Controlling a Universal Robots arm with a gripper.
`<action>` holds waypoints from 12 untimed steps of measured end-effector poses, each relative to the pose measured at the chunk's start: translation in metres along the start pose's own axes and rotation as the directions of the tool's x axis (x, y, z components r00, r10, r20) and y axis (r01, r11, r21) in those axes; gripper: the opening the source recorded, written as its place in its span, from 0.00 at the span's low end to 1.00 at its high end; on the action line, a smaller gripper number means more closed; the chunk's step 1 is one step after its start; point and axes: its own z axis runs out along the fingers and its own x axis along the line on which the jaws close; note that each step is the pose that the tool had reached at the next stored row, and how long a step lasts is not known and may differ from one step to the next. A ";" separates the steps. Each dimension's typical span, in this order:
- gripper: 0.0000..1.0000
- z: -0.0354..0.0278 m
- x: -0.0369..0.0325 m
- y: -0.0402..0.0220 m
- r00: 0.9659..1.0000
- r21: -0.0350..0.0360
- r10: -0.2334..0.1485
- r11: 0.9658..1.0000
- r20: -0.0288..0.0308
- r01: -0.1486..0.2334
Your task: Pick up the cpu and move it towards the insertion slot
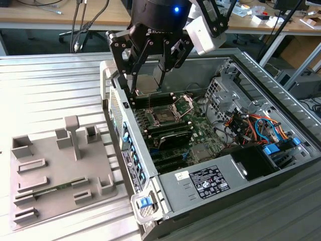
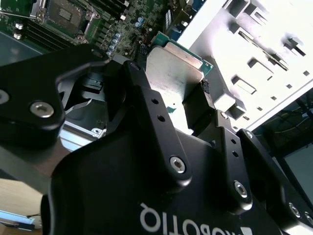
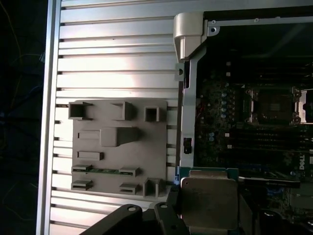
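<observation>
- While the black-fingered hand [image 1: 149, 88] is gripping it by two opposite edges, the small flat square cpu [image 1: 149, 80], with its cream-silver top, is hanging in the air just inside the wall of the open grey metal computer case [image 1: 124, 120], on the exterior view's left.
- Judging by this, the pick-up is looking done. The cpu is sitting clear of the grey moulded plastic tray [image 1: 60, 165], which is resting on the ribbed aluminium bench [image 1: 50, 85] and is holding a long thin green memory stick [image 1: 50, 190].
- The carry is looking only partly done. The insertion slot [image 1: 163, 116], a square socket with a dark centre and a silver metal frame on the green motherboard [image 1: 200, 131], is lying lower and further into the case, apart from the cpu.
- In the second wrist view the cpu [image 2: 173, 68] is showing a matt, faintly scuffed metal lid over a thin green edge, pinched between the hand's [image 2: 171, 81] hard black fingers.
</observation>
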 end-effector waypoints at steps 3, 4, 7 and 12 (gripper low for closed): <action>0.55 0.0000 -0.0041 -0.0002 1.000 0.000 0.000 1.000 0.000 0.000; 0.55 -0.0001 -0.0055 -0.0003 1.000 0.000 0.000 1.000 0.000 0.000; 0.55 -0.0002 -0.0301 -0.0016 1.000 0.000 0.000 1.000 0.000 0.000; 0.55 -0.0003 -0.0493 -0.0025 1.000 0.000 0.000 1.000 -0.001 0.000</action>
